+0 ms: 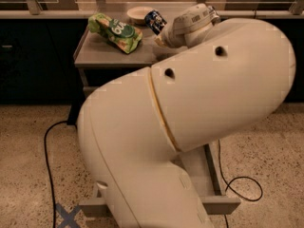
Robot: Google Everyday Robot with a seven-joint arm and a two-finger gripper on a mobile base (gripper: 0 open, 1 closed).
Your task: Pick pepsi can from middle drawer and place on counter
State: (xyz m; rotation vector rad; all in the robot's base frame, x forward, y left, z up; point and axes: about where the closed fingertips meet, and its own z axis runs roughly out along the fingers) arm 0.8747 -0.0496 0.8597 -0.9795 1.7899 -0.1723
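Observation:
The pepsi can (pixel 154 21), dark blue with a silver end, hangs tilted over the back of the counter (pixel 109 56). My gripper (pixel 160 30) is at the end of the white wrist (pixel 190 22) and is shut on the can. The rest of my big white arm (pixel 190 108) fills the middle of the view and hides most of the cabinet. The middle drawer (pixel 213 204) stands pulled open at the bottom. Only its front panel, right wall and part of its inside show.
A green snack bag (pixel 116 31) lies on the left of the counter. A white bowl (pixel 137 14) sits at the back, just left of the can. Black cables (pixel 47 146) run over the speckled floor on both sides. A blue tape cross (pixel 66 216) marks the floor.

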